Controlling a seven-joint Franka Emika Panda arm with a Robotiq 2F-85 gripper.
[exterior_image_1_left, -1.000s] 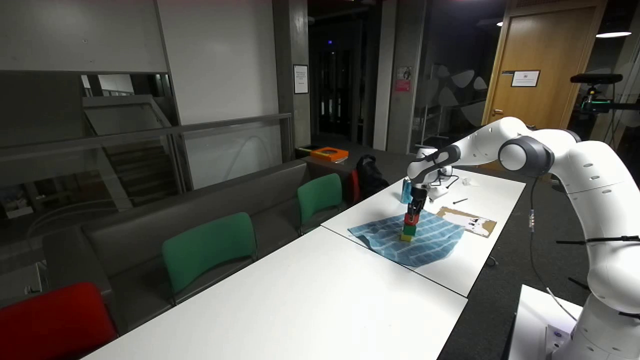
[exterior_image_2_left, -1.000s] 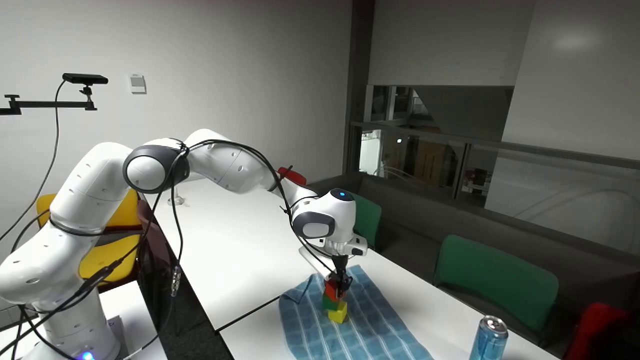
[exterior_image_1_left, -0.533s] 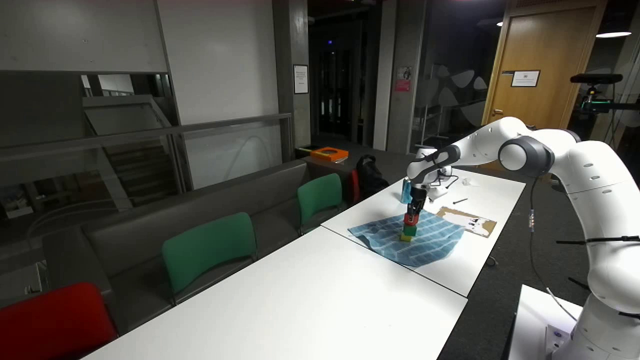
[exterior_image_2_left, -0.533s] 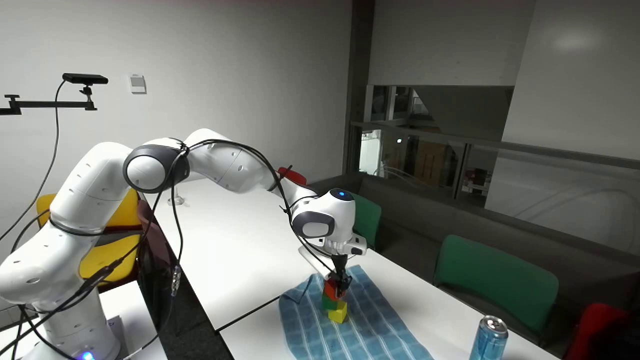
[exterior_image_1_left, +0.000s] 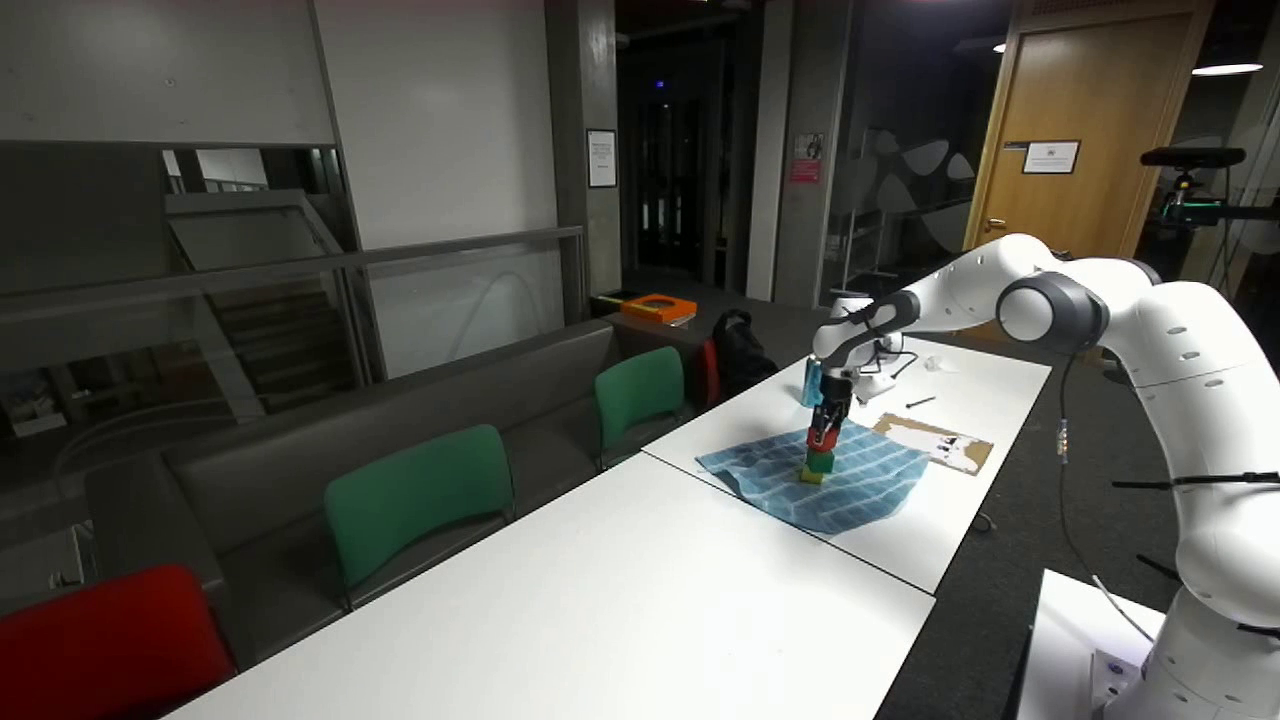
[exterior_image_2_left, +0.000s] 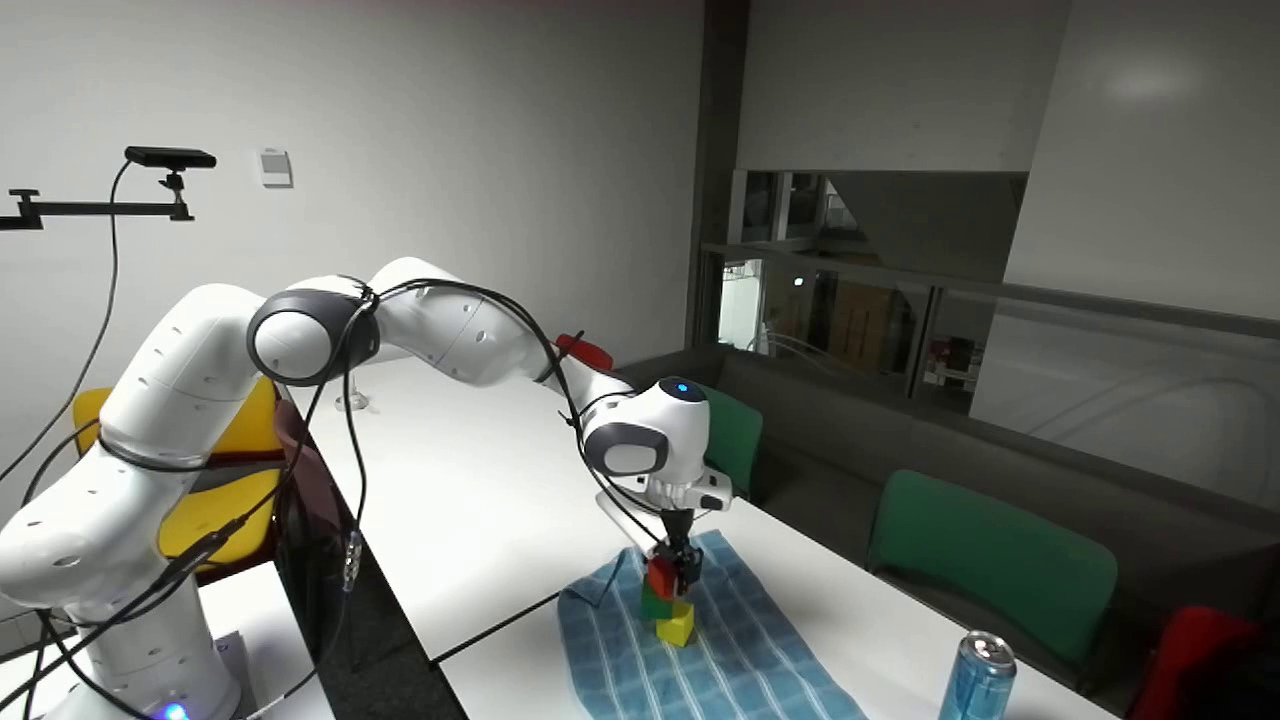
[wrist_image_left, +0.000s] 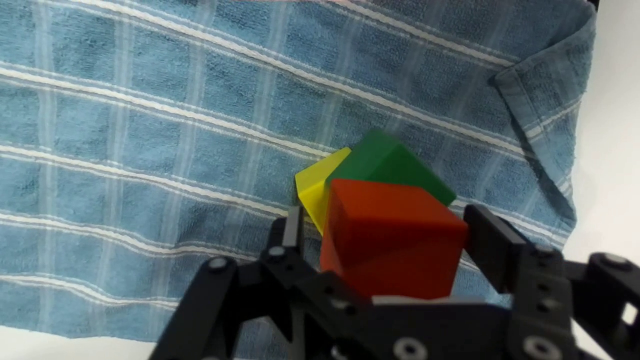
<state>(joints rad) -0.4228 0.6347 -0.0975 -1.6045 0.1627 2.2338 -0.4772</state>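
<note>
Blue can (exterior_image_2_left: 979, 682) stands apart from the red cube (wrist_image_left: 395, 235).

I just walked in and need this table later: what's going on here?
A robot arm has its gripper around a red block, with the jaws open: a gap shows between one finger and the block. The red block appears to rest on a green block, with a yellow block lowest. The stack is askew and stands on a cloth on the table.
</note>
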